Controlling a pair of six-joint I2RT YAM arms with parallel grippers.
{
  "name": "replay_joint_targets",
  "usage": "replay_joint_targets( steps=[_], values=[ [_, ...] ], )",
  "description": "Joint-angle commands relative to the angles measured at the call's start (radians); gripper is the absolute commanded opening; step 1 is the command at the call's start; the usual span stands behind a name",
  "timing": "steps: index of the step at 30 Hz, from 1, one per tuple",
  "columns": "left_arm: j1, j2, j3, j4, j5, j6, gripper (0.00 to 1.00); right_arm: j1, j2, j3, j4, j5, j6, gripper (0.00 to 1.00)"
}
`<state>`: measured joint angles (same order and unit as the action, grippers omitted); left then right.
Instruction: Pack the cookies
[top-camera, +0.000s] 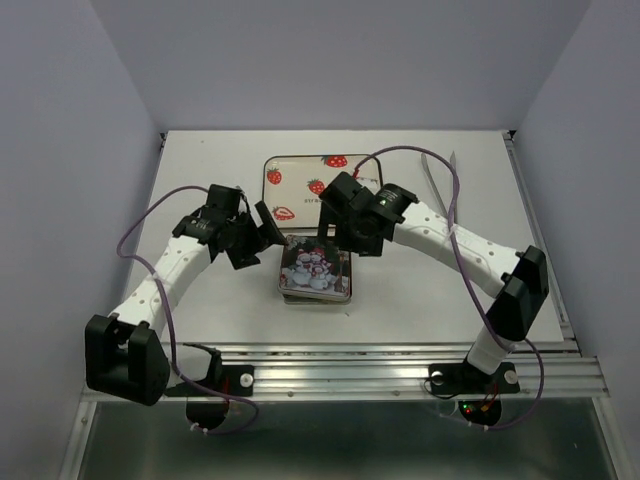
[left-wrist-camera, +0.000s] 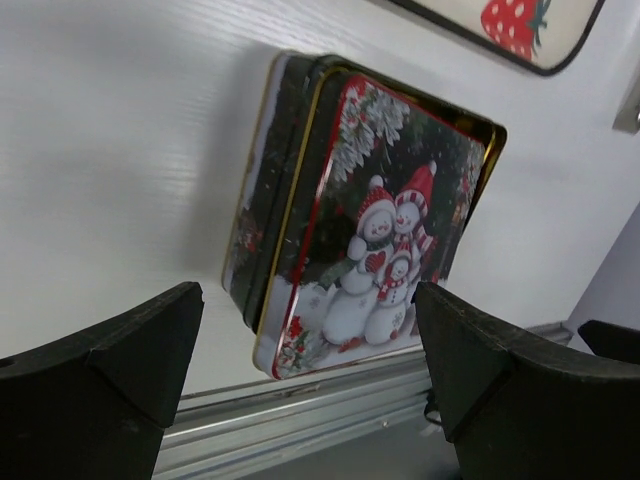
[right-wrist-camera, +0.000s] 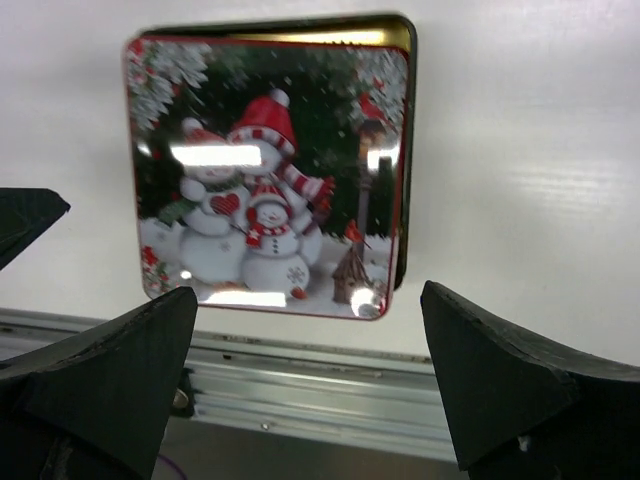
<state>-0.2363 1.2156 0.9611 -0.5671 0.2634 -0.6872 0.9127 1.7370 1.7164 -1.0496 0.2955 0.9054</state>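
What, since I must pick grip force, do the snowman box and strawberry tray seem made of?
The snowman box is probably tinplate with a glossy printed finish: light glares off the lid, and a gold metal edge shows beside it. The strawberry tray is less certain: a smooth cream surface with a dark rim, perhaps enamelled metal or plastic.

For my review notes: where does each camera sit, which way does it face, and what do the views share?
Top external: above and behind the bases, looking down on the table, with the left arm and right arm reaching toward a snowman tin.
Left wrist: on the left arm, facing the tin past its open left gripper; strawberry tray beyond.
Right wrist: on the right arm, facing the tin past its open right gripper.
Shared: all three show the tin.
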Motion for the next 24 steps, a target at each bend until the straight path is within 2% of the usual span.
replay_joint_targets(
  steps=[1,6,10,15,17,18,21,24],
  values=[
    [-0.047,0.009,0.004,0.051,0.060,-0.009,0.99,-0.060,-0.039,-0.113,-0.006,-0.180,0.079,0.99],
    [-0.061,0.007,-0.065,0.079,0.063,-0.018,0.99,-0.069,-0.039,-0.172,-0.015,-0.252,0.086,0.99],
    [-0.064,0.018,-0.105,0.095,0.057,-0.025,0.99,-0.087,-0.013,-0.228,0.063,-0.325,0.081,0.98],
    [-0.067,0.019,-0.145,0.125,0.057,-0.038,0.83,-0.107,0.016,-0.242,0.125,-0.340,0.064,0.94],
    [-0.067,0.018,-0.154,0.133,0.057,-0.043,0.79,-0.118,0.019,-0.256,0.138,-0.337,0.053,0.93],
    [-0.067,0.016,-0.157,0.144,0.060,-0.052,0.74,-0.130,0.018,-0.265,0.157,-0.337,0.055,0.93],
    [-0.072,0.012,-0.174,0.157,0.068,-0.070,0.65,-0.140,0.013,-0.311,0.206,-0.366,0.070,0.93],
    [-0.075,0.007,-0.193,0.164,0.073,-0.078,0.65,-0.149,0.016,-0.325,0.224,-0.377,0.058,0.93]
  ],
)
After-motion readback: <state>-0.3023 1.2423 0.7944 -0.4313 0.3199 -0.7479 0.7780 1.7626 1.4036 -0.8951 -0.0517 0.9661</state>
